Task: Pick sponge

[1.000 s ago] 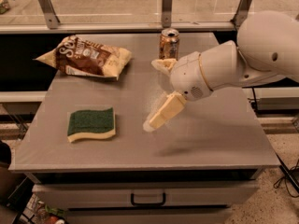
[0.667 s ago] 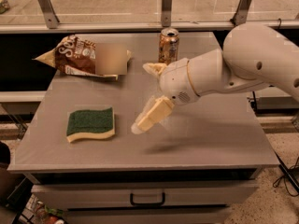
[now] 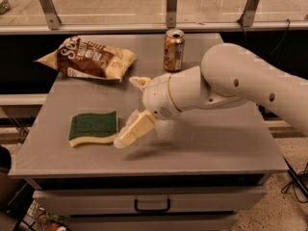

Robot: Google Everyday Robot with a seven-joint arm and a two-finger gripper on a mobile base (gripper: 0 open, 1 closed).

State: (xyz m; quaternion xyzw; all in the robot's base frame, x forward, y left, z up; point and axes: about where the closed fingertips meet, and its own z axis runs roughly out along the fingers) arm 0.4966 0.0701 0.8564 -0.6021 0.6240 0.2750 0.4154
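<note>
Now the tool (image 3: 129, 110) hangs wide open, low beside the flat sponge (image 3: 94, 125), likely so it can slide around it.

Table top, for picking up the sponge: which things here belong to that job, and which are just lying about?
Part of the job:
- sponge, flat near the table's front left
- gripper, open, close beside the sponge's right edge

Just lying about:
- snack bag, back left
- soda can, upright at the back
</note>
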